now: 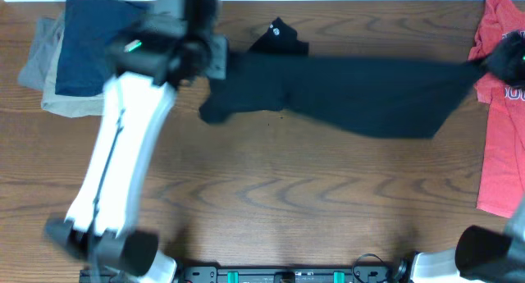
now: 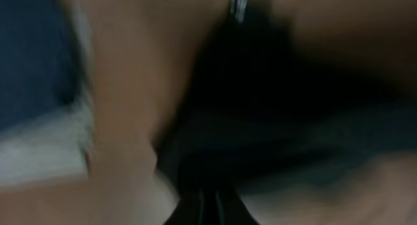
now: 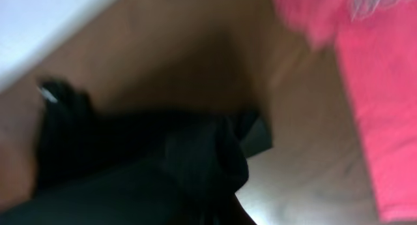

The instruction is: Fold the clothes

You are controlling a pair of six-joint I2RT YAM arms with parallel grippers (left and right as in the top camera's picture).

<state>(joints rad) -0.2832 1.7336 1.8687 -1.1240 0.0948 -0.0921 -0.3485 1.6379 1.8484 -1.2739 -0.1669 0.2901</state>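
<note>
- Item: black shirt (image 1: 361,90). It lies over the far half of the table (image 1: 271,201), drawn out in a long band. It sits between the folded stack (image 1: 82,53) at your left and the red t-shirt (image 1: 500,152) at your right.
- Long axis: it runs left to right, almost parallel to the far table edge. The collar end with its white label (image 1: 276,30) pokes out toward the far side near the left end.
- Left claw (image 1: 217,66): pressed together on the shirt's left end, where the cloth bunches. The wrist view is badly blurred, but it shows dark fabric running down into the fingers.
- Right claw (image 1: 484,63): pressed together on the shirt's right end, just beside the red t-shirt's edge. Its wrist view is also blurred and shows black cloth gathered at the fingers.
- Governing relation: each claw holds one end, so the shirt lies inward from both, to the right of your left claw and to the left of your right.
- Nearer arm: neither; the cloth's middle hangs about midway between them.
- Judgement: the coming move depends on keeping that axis straight, so lay or fold across it, not along it.
- Caution: the right end is close to the red t-shirt and could snag it.
</note>
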